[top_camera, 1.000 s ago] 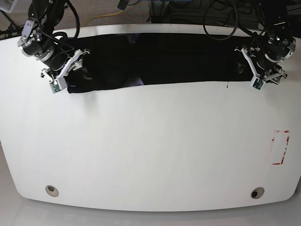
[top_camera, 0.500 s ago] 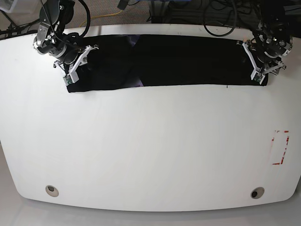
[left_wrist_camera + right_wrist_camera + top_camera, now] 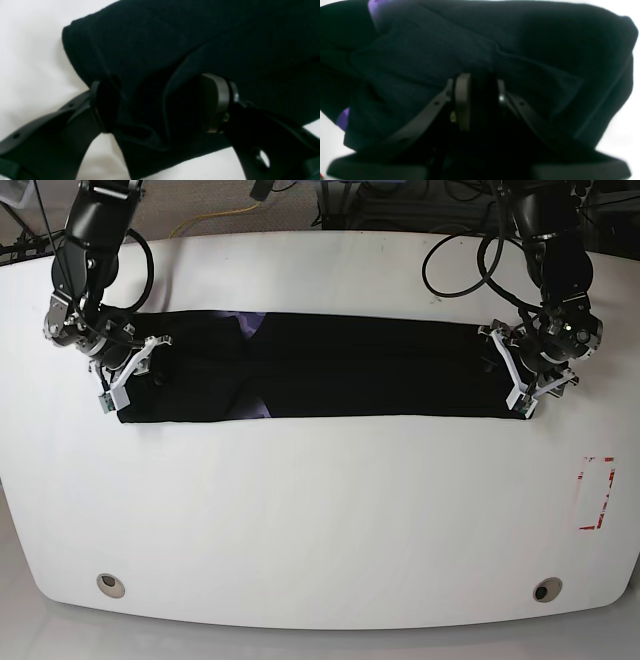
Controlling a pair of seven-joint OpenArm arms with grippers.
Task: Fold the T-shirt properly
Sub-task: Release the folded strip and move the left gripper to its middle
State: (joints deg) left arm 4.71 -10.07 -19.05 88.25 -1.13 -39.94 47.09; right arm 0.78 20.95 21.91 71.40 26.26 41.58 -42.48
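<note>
So that the T-shirt (image 3: 340, 370) is kept straight, both ends should be moved evenly; left gripper (image 3: 160, 102) is widely opened, right gripper (image 3: 482, 102) narrowed, its hold cannot be told.

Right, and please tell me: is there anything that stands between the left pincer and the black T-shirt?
Nothing visible stands in the way. The left pincer is open directly over one end of the black T-shirt, with folded cloth between its jaws. The dark cable loop lies beyond the shirt's far edge, not between them.
</note>
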